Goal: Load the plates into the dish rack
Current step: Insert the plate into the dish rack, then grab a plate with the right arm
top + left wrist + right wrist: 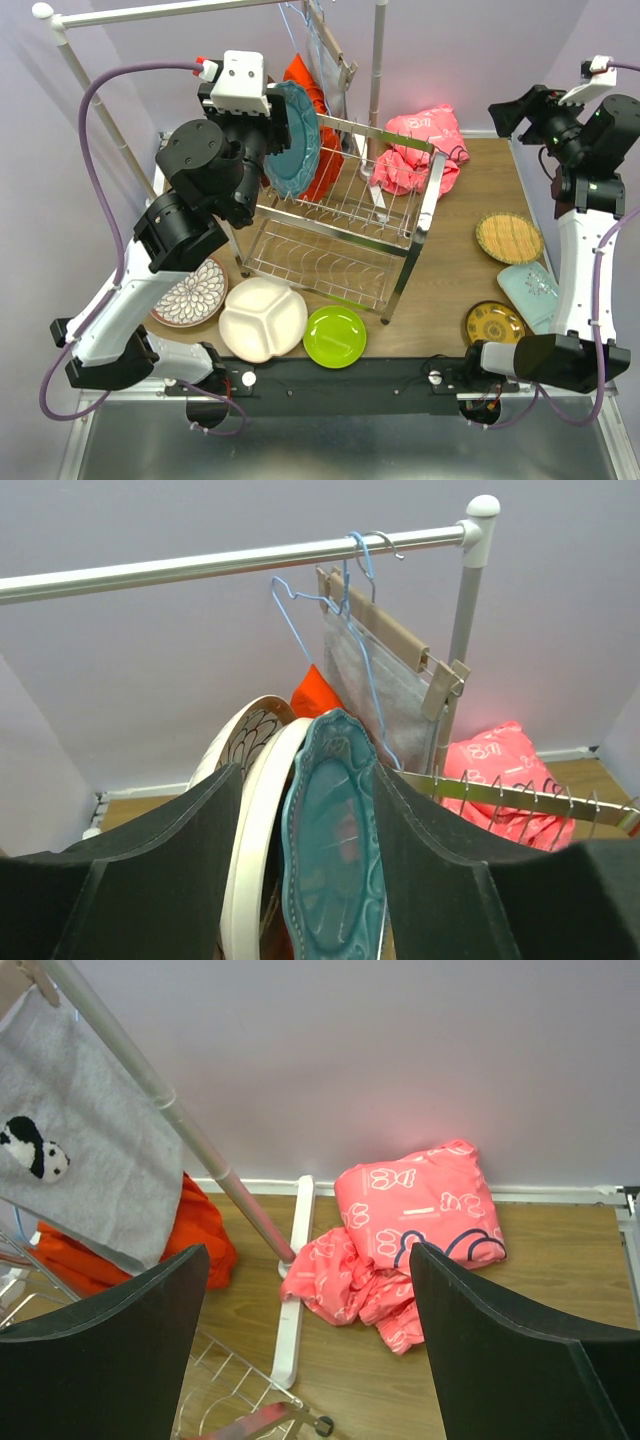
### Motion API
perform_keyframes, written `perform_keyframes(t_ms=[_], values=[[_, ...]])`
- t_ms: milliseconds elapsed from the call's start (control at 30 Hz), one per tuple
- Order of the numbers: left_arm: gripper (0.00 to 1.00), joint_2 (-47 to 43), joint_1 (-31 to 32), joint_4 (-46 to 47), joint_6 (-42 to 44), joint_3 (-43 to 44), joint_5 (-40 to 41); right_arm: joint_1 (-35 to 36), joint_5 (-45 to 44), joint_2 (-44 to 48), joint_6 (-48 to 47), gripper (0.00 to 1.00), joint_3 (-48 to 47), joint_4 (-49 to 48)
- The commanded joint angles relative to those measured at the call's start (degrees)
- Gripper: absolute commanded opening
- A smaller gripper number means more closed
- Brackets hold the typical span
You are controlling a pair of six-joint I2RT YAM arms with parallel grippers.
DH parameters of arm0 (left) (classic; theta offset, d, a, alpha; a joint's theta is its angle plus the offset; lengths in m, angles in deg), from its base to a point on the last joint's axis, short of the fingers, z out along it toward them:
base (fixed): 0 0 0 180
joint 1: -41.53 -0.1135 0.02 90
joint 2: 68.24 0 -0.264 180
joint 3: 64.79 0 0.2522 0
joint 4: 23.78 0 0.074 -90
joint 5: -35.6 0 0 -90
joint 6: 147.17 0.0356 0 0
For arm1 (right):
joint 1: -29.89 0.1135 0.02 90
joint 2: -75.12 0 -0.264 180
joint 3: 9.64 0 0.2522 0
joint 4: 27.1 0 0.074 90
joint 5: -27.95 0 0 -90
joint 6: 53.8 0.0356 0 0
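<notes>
Left gripper (305,770) straddles the teal plate (335,850), which stands upright at the left end of the rack's (400,215) top tier. The jaws are spread wider than the plate, and a white plate (262,820) is also in the gap; finger contact is unclear. Right gripper (308,1250) is wide and empty, near the pink cloth (415,1220). Green plate (335,336) and divided plate (262,318) lie on the table (440,290).

Left arm (130,300) elbow bent, wrist high, left end effector (305,775) fingers parted. Right arm (580,250) upright, right end effector (308,1260) wide open, empty.
</notes>
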Motion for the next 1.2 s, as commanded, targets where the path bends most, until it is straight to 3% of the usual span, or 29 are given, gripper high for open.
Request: perform_keyframes(t_ms=[0, 233, 400, 733, 1033, 1167], values=[[0.65, -2.05, 0.17, 2.24, -2.3, 1.46, -3.75, -0.31, 2.23, 1.53, -3.43, 0.9, 1.67, 1.78], [0.68, -4.24, 0.09, 5.22, -5.9, 0.32, -10.06, -0.31, 0.48, 1.44, -10.98, 0.93, 5.35, 6.61], [0.68, -6.36, 0.09, 9.35, -11.6, -5.56, -15.17, -0.31, -4.27, -0.49, -19.67, 0.95, 8.52, 15.3], [0.68, -5.49, -0.44, 13.93, -16.1, -7.95, -23.87, -0.31, -27.02, -7.43, -32.42, 1.0, 13.61, 25.78], [0.68, -2.5, -1.23, 12.61, -16.19, -3.46, -26.34, -0.31, -26.16, -6.29, -54.47, 1.0, 26.09, 27.63], [0.68, -2.4, -1.41, 12.52, -16.72, -3.11, -26.17, -0.22, -28.0, -7.26, -57.74, 1.0, 30.05, 25.53]])
